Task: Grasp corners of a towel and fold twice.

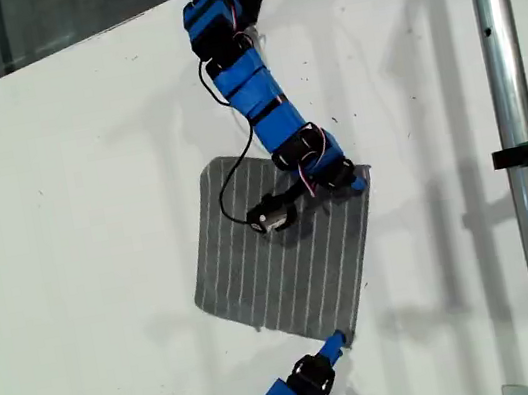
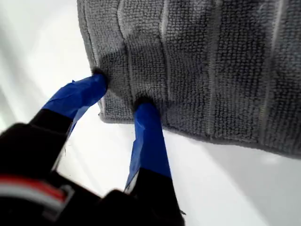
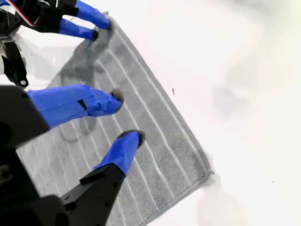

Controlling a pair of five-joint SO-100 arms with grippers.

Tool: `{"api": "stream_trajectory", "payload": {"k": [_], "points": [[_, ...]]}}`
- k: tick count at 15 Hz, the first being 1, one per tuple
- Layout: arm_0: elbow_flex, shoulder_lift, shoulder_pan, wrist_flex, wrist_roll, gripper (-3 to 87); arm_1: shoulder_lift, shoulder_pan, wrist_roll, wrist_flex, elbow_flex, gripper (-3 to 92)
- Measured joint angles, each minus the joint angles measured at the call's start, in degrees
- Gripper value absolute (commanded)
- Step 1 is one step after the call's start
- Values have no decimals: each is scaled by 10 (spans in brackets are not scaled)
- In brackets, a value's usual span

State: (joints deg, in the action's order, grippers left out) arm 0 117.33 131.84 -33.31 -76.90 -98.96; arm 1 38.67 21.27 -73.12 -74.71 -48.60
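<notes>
Towel (image 1: 284, 255): matt ribbed cloth.

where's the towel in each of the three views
Exterior view: the towel lies flat mid-table between the two arms.
First wrist view: it fills the upper frame, my first gripper at its edge.
Second wrist view: it runs diagonally under my second gripper.
Shared landmark: its white stripes.

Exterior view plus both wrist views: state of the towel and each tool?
towel: spread flat on the table, unfolded, no corner lifted.
my first tool: open, both fingertips against the towel's edge at one corner, nothing gripped.
my second tool: open, over the towel near another corner, nothing gripped; I cannot tell whether it touches the towel.
</notes>
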Motion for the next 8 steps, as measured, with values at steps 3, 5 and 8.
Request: {"api": "stream_trajectory", "payload": {"k": [3,5,8], "points": [[21,29,0,1,0,114,-15,0,-14,-8,0,198],[25,46,0,-1,0,114,-16,11,-36,-44,-2,205],[31,50,0,-1,2,113,3,33,-84,-120,-24,195]]}}
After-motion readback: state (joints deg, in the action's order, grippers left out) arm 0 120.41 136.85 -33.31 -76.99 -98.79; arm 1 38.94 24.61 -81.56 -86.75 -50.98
